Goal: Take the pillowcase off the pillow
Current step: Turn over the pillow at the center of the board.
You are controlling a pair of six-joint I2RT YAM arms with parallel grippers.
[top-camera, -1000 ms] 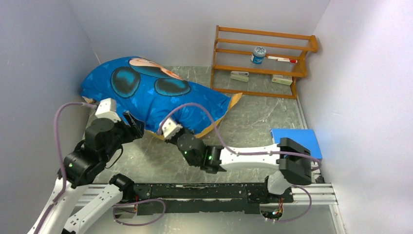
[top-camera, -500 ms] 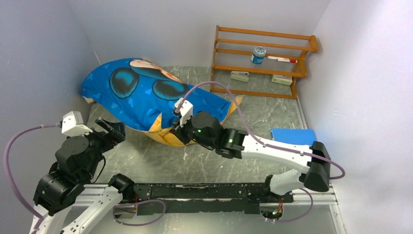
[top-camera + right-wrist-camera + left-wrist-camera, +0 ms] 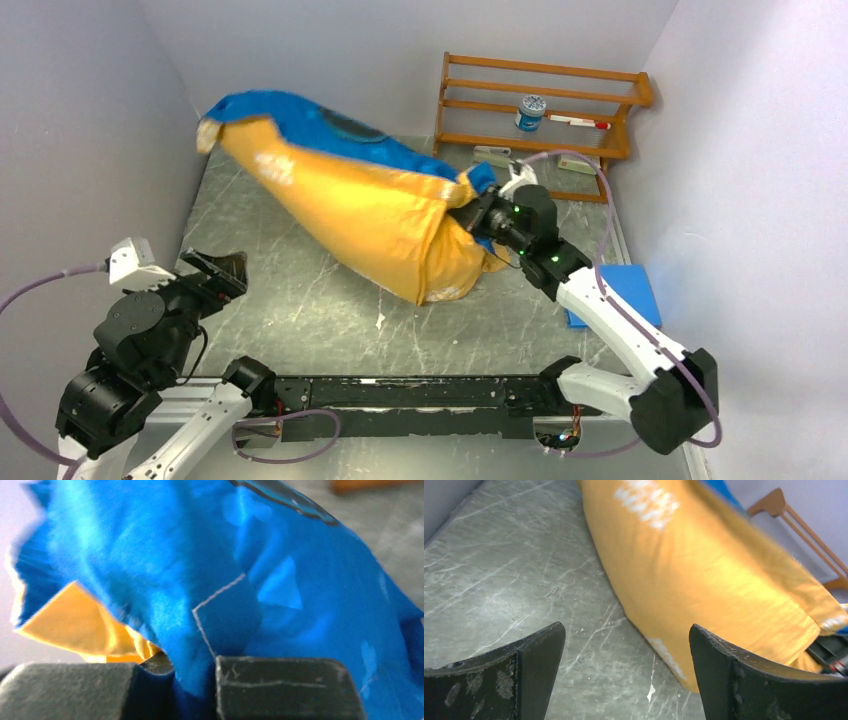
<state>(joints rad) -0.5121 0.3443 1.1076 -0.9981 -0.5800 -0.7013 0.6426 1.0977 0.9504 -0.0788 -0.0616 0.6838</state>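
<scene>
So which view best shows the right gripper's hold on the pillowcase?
Right wrist: pillowcase fabric pinched in the right gripper, close up. Top external shows that grip small, at the case's end; left wrist shows only its yellow face.

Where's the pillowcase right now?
Top view: the pillowcase stretches from the back-left corner to mid-table, its right end pinched in the right gripper, before the wooden shelf.

A grey, scratched table (image 3: 290,300) is seen. A wooden rack (image 3: 545,68) is stood at its far right corner. Nearer than the rack, by the right wall, a flat blue pad (image 3: 635,285) is laid. Left of the rack, the pillowcase (image 3: 360,205) is tilted, with only its lower yellow end seemingly rested on the table.
</scene>
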